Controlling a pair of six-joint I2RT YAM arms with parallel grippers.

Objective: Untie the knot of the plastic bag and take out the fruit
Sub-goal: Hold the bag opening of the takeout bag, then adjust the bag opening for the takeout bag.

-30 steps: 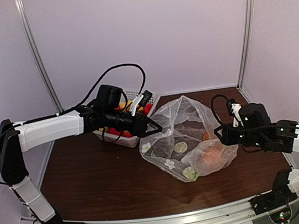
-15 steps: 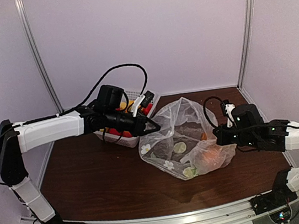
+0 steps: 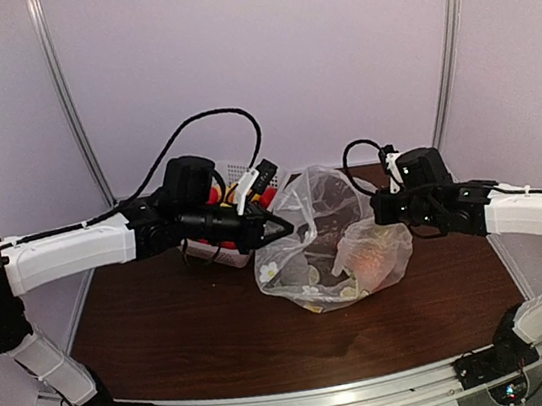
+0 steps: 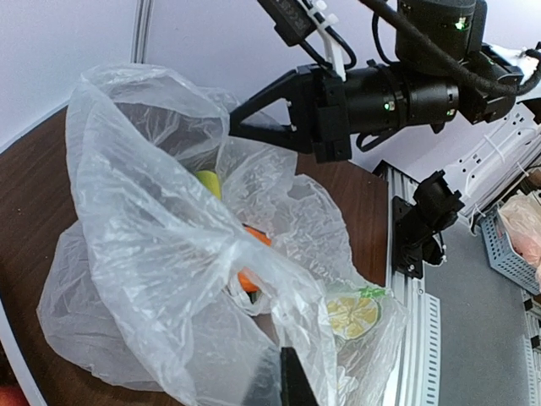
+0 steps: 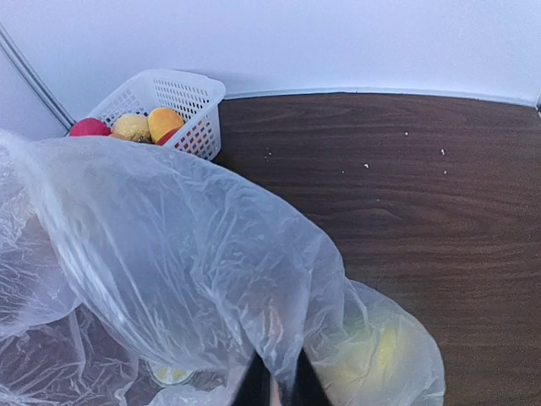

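The plastic bag (image 3: 322, 241), clear crinkly film with flower and lime-slice prints, is held up at its edges by both grippers. My left gripper (image 3: 282, 227) is shut on its left edge; in the left wrist view the film drapes over the dark fingertip (image 4: 292, 381). On the bag's right side my right gripper (image 3: 378, 210) pinches a fold of film between its fingers (image 5: 254, 385). Fruit shows through the film: an orange one (image 3: 368, 258) (image 4: 252, 238) and a yellow-green one (image 4: 208, 182) (image 5: 380, 351). The knot is not in view.
A white lattice basket (image 5: 182, 101) with several fruits stands at the back left of the brown table (image 3: 187, 326), just behind my left arm. The booth walls close in the back and sides, and a metal rail runs along the front edge (image 3: 309, 400).
My right gripper has risen and swung back and left, lifting the bag's right side off the table. My left gripper has shut on the bag's left edge. The bag is now bunched higher.
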